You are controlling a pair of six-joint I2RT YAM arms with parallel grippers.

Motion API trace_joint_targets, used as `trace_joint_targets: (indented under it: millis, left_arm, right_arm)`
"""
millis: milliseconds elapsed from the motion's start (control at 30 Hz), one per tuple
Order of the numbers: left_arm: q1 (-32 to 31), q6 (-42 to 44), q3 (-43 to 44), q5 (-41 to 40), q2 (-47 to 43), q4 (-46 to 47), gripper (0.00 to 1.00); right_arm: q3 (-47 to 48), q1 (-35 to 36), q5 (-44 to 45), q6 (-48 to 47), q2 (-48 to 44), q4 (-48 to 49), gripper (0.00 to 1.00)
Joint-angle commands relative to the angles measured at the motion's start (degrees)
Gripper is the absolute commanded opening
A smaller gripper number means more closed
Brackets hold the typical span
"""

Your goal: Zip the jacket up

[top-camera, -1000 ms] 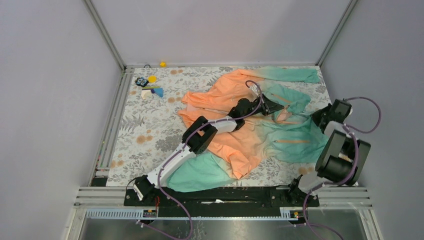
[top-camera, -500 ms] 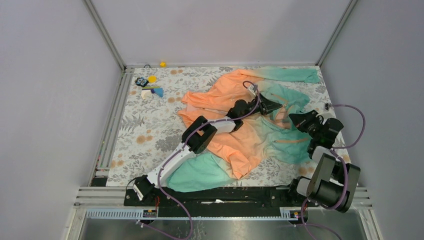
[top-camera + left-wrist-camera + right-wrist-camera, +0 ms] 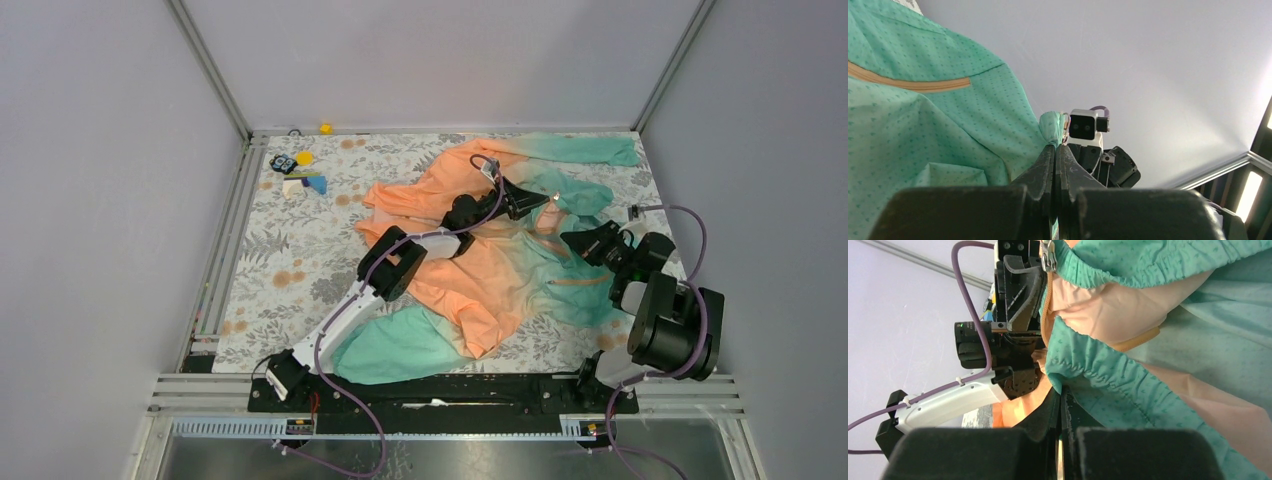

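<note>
The jacket [image 3: 470, 270] lies rumpled on the table, orange on the left and fading to mint-teal on the right. My left gripper [image 3: 540, 200] is shut on a bunched teal hem corner [image 3: 1050, 127], lifted a little off the table. A metal zipper slider [image 3: 1048, 257] hangs at that corner. My right gripper [image 3: 568, 240] is shut on the facing teal hem edge [image 3: 1083, 372], just to the right of the left gripper. In the left wrist view the left gripper [image 3: 1054, 148] pinches the fabric at its tips. In the right wrist view the right gripper [image 3: 1061, 390] grips the elastic hem.
Floral cloth [image 3: 290, 270] covers the table inside grey enclosure walls. Small toys [image 3: 300, 175] sit at the back left. A yellow piece [image 3: 325, 128] rests on the back rail. One teal sleeve [image 3: 580, 148] stretches along the back edge, and another [image 3: 400, 345] lies near the front.
My right arm swung in from the table's right edge to the jacket's hem and now grips it. The left gripper drew the hem corner slightly back and left.
</note>
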Motion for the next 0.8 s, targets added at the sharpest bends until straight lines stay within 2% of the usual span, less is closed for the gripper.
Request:
trace_joint_targets:
  millis: [0, 67, 167, 500, 733, 767]
  left_arm:
    - [-0.43, -1.60, 1.32, 1.20, 1.02, 5.63, 0.00]
    - [-0.41, -1.73, 1.91, 1.39, 1.31, 5.49, 0.00]
    - [-0.52, -1.49, 1.87, 1.69, 1.25, 5.32, 0.00]
    - [-0.46, -6.44, 2.57, 3.87, 2.21, 8.40, 0.00]
    - [-0.39, -9.04, 2.15, 4.62, 2.55, 10.26, 0.00]
    - [-0.39, -9.16, 2.18, 4.60, 2.69, 10.24, 0.00]
  right_arm:
    - [0.75, 0.65, -3.69, 2.16, 2.72, 9.98, 0.00]
    - [0.45, 0.83, -4.47, 4.50, 4.34, 14.95, 0.00]
    - [1.11, 2.08, -5.25, 4.53, 5.67, 17.25, 0.00]
    - [2.08, 2.54, -3.73, -0.37, 4.57, 13.41, 0.00]
    - [2.27, 2.62, -4.55, 0.77, 6.38, 16.00, 0.00]
    - [2.44, 2.75, -4.33, 1.07, 6.89, 15.91, 0.04]
